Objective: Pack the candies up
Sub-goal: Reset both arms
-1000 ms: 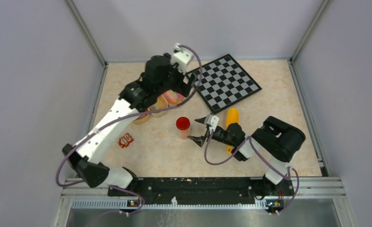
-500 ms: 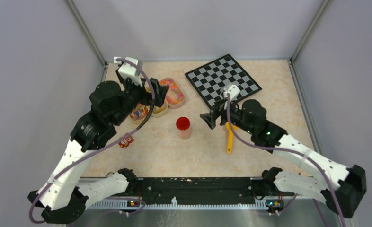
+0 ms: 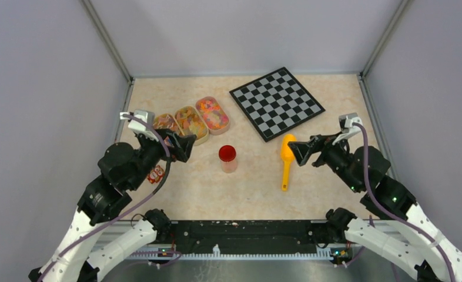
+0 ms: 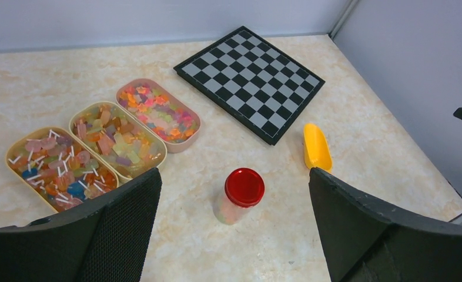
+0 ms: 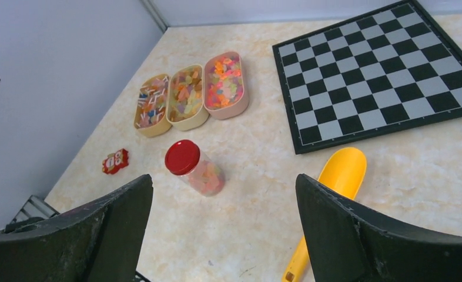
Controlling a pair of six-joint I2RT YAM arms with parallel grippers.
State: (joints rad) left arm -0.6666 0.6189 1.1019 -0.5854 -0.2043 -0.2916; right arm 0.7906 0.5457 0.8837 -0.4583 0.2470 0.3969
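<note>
The candies (image 3: 212, 113) are tiny mixed orange, yellow, pink and green sweets filling a pink oval tray; they also show in the left wrist view (image 4: 157, 110) and the right wrist view (image 5: 224, 82). Two more oval trays (image 3: 190, 123) of sweets sit to its left. A small clear jar (image 3: 227, 157) with a red lid stands mid-table with some sweets inside. A yellow-orange scoop (image 3: 287, 155) lies to its right. My left gripper (image 3: 181, 147) is open and empty, raised near the trays. My right gripper (image 3: 299, 151) is open and empty, raised by the scoop.
A chessboard (image 3: 277, 101) lies at the back right. A small red sticker (image 3: 155, 174) lies near the left arm. Grey walls close the table on the left, back and right.
Both arms have drawn apart. The left gripper left the trays and moved left and nearer. The right gripper moved right, away from the jar. Both stayed open.
</note>
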